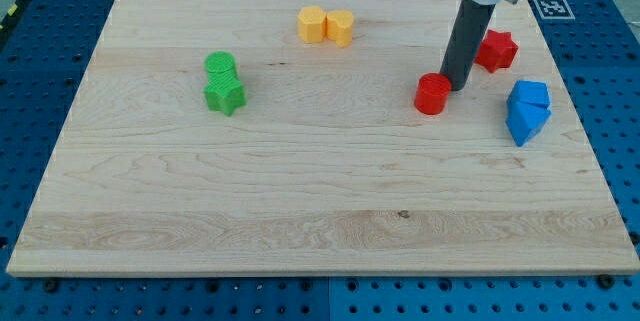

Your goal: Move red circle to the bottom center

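Single overhead-angled view of the pale wooden board (300,191), which sits on the blue perforated bench (620,161).

End effector: a straight dark rod, no jaws to open or close, and it has hold of nothing. My tip (455,87) rests on the board, touching the upper right edge of the small red circle block (432,93). The rod rises from there toward the view's top and leaves the frame.

Task block: the red circle block lies in the right half of the board, above the board's mid-height, well apart from the bottom centre. It stands alone apart from my tip's contact.

Other blocks:
- Red star-shaped block (495,50), up and to the view's right of my tip, near the rod but apart from the red circle block.
- Two blue blocks (527,111) close against each other near the board's right edge, below the red star-shaped block; the upper looks boxy and the lower more wedge-like, but I cannot tell their exact shapes.
- Two yellow blocks (326,26) side by side and touching, near the board's top edge, about centre.
- Green round block (220,64) and green star-shaped block (225,92), touching, the round one nearer the view's top, in the left half of the board.

A black-and-white marker tag (551,6) sits on the bench just off the board's top right corner.
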You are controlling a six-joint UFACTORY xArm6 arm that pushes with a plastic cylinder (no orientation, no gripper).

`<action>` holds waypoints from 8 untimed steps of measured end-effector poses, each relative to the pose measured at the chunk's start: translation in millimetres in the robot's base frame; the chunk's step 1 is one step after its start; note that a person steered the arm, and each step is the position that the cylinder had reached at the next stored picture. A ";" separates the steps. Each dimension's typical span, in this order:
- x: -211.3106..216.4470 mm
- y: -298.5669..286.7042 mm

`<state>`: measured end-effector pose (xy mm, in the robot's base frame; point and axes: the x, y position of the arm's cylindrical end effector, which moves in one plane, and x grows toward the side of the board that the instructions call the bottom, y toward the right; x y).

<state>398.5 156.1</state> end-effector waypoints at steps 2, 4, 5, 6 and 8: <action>0.0 -3.2; 0.0 -21.6; 11.2 -21.9; 21.6 -21.9; 33.6 -21.9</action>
<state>432.0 134.2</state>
